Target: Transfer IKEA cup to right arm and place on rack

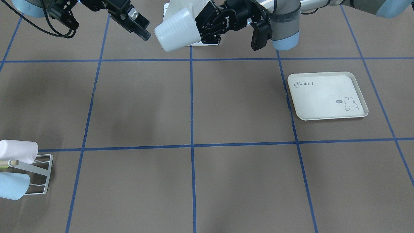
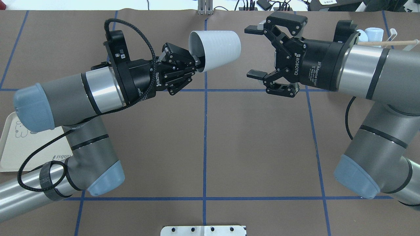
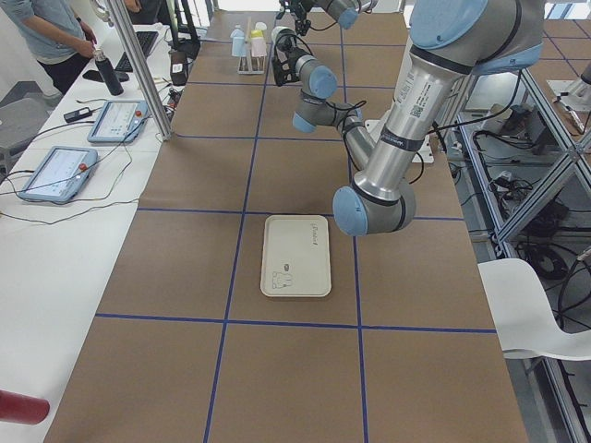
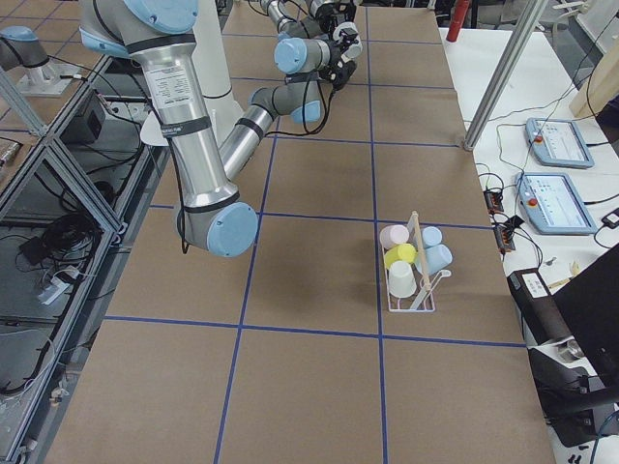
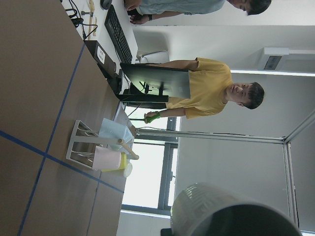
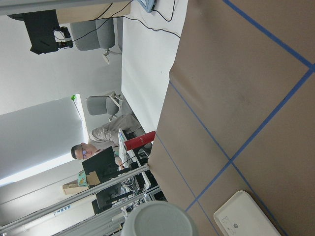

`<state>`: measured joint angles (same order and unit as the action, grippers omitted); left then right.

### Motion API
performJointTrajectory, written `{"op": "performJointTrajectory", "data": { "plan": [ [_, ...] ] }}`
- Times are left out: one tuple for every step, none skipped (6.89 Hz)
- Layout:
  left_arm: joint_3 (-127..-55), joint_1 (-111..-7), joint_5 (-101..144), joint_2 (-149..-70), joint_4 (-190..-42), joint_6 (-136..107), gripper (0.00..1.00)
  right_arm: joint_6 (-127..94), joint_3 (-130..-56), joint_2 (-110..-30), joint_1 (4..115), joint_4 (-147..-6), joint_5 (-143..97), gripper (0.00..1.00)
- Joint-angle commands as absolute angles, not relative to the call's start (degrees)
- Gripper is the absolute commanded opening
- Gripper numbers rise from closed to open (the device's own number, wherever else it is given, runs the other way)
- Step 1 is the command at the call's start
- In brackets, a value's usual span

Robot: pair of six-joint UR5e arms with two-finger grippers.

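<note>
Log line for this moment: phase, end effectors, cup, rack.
phase: handover, pre-grasp | left end effector: shut on IKEA cup rim | right end effector: open, apart from cup | rack: other cups only

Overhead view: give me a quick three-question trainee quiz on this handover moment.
1. Fill in: the rack holds several ___.
2. True or false: the right gripper is open.
3. What grips the cup? A) left gripper B) right gripper C) rack

Key: 1 cups; 2 true; 3 A.
</note>
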<state>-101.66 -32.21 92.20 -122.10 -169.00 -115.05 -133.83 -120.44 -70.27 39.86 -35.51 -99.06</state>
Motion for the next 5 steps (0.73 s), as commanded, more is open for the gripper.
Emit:
{"op": "performJointTrajectory", "data": {
  "plan": [
    [-101.5, -31.3, 92.2, -123.0, -169.0, -115.1, 0.00, -133.9, -120.6, -70.0, 39.6, -35.5, -99.1, 1.00],
    [-101.5, -30.8, 92.1, -123.1, -169.0, -115.0, 0.00, -135.2, -120.7, -70.0, 39.6, -35.4, -99.1, 1.00],
    [-101.5, -30.7, 92.2, -123.1, -169.0, -115.0, 0.00, -135.3, -120.8, -70.0, 39.6, -35.4, -99.1, 1.00],
    [-101.6, -30.7, 92.1, -123.1, -169.2, -115.2, 0.00, -135.3, -120.7, -70.0, 39.6, -35.4, -99.1, 1.00],
    [-101.9, -30.7, 92.1, -123.2, -169.3, -115.3, 0.00, -135.4, -120.6, -70.0, 39.6, -35.4, -99.1, 1.00]
  ]
}}
